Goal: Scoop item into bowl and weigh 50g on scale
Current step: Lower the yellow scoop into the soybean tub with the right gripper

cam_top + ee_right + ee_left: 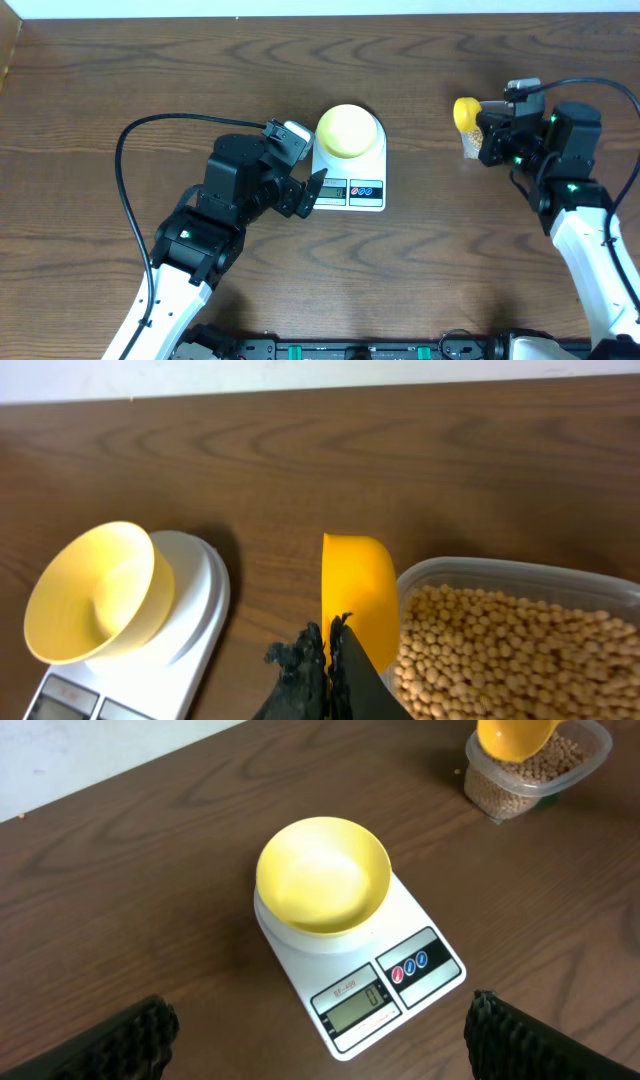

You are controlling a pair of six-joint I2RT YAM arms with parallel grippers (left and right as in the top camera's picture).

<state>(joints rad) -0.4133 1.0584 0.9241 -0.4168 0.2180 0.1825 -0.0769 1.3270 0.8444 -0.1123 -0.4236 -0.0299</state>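
The pale yellow-green bowl sits empty on the white scale; both also show in the left wrist view, bowl and scale, whose screen reads 0. My left gripper is open and empty just left of the scale's front. My right gripper is shut on the handle of a yellow scoop, held on edge at the left rim of a clear tub of beige beans. The scoop's cup shows no beans. The bowl is to its left.
The clear plastic tub stands right of the scale, also at the top right of the left wrist view. Dark wood table all around; its far edge meets a white wall.
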